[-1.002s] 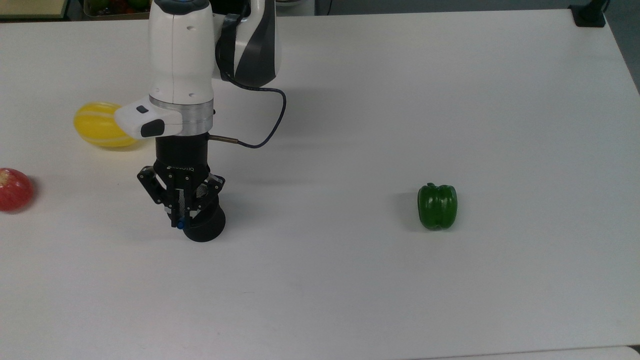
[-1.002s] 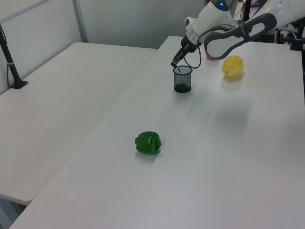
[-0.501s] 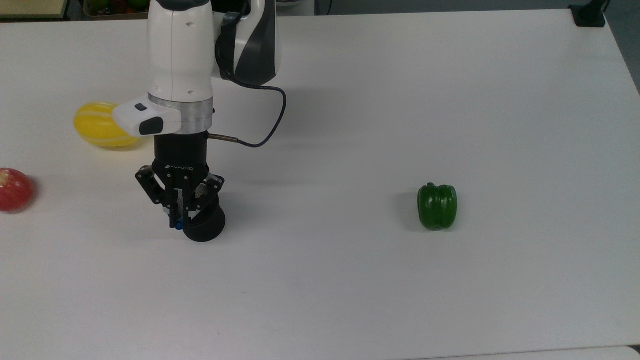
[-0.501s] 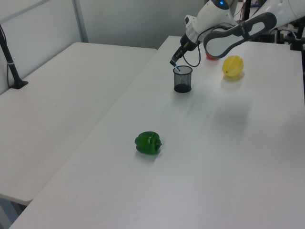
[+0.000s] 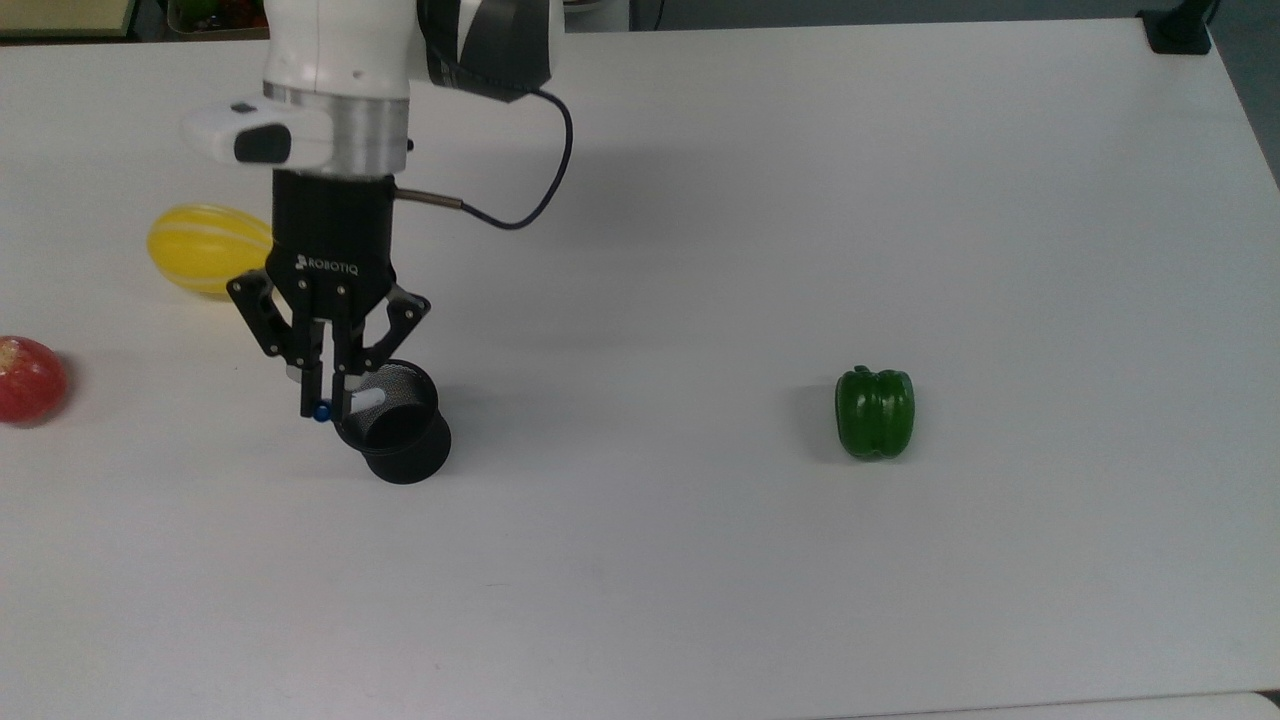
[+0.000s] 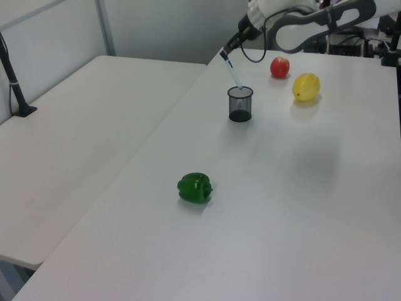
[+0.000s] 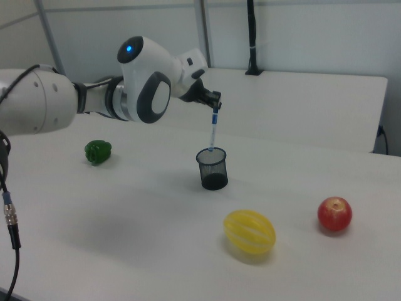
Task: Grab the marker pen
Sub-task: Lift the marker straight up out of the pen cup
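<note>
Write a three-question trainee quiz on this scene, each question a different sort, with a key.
1. True or false: the hand grips the marker pen by its upper end.
2. The pen's lower tip is: A) deep inside the mesh cup; B) at the cup's rim; C) on the table.
3. Which fruit lies nearest the red apple?

Key: 1 true; 2 B; 3 the yellow melon.

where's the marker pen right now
The marker pen hangs from the gripper, its lower tip at the rim of the black mesh cup, left of centre in the top view.
</note>
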